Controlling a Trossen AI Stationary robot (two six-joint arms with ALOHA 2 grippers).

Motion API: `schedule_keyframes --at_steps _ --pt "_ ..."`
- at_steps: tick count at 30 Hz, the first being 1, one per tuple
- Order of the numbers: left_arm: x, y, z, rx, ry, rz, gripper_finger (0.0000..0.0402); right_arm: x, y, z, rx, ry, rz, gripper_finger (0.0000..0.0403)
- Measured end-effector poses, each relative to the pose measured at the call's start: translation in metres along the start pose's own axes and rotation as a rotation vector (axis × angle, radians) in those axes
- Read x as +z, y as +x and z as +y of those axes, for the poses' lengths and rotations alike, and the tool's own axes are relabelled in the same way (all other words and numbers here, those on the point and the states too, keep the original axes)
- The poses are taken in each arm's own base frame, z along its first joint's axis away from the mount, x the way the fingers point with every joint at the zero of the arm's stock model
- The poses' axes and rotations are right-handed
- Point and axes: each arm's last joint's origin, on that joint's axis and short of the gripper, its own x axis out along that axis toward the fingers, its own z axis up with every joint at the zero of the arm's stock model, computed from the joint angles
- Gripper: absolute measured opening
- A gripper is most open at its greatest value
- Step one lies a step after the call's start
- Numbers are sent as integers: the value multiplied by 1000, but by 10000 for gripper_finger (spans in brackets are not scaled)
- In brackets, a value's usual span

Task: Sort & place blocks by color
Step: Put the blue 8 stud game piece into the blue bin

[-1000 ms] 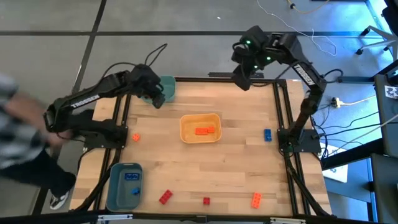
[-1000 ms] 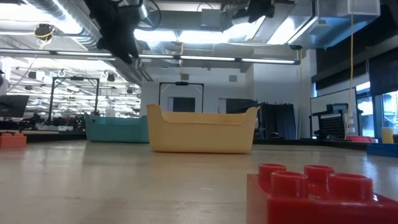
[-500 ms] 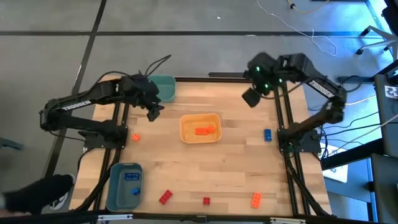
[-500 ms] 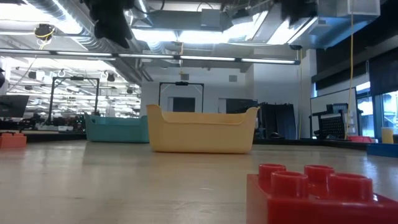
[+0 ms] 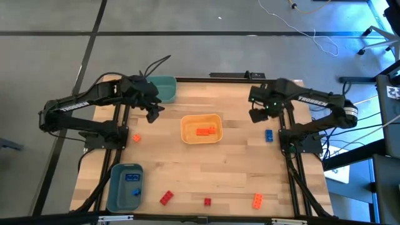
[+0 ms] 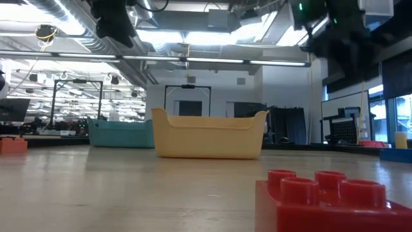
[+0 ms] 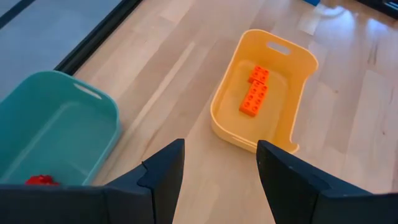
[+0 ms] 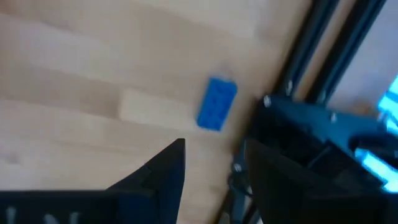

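My left gripper [image 5: 153,112] [image 7: 217,180] is open and empty, up in the air between the teal bin [image 5: 165,87] and the yellow bin [image 5: 201,128]. My right gripper [image 5: 257,114] [image 8: 211,174] is open and empty, above the table's far right part, a little short of a blue block [image 5: 269,135] [image 8: 217,103] that lies flat on the wood. Two orange blocks [image 7: 255,93] lie in the yellow bin. A red block [image 7: 40,180] lies in the teal bin, and blue blocks [image 5: 132,181] lie in the blue bin [image 5: 125,186].
Loose blocks lie on the table: a small orange one [image 5: 135,137] at the left, a red one [image 5: 166,198], a small red one [image 5: 207,201] and an orange one [image 5: 257,200] along the near edge. Dark frame rails [image 5: 286,125] run beside the blue block.
My right arm has swung from beyond the table's far edge toward the near edge and down, and now hangs by the blue block. My left gripper drew back from the teal bin toward the near edge, then stayed. A person at the left has gone out of view.
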Motion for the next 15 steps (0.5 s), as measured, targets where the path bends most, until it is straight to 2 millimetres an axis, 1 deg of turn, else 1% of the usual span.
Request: schedule_keyframes --at_steps 3,7,11,15 --pt "0 0 -1 -20 26 4 192 -3 27 -2 -50 1 87 166" --pt "0 0 -1 -37 29 7 192 -6 60 -4 -66 7 164 166" --pt "0 0 -1 -35 30 7 192 -8 90 -6 -59 7 179 166" --pt "0 0 -1 -35 30 6 192 -8 112 -7 -46 1 156 166"
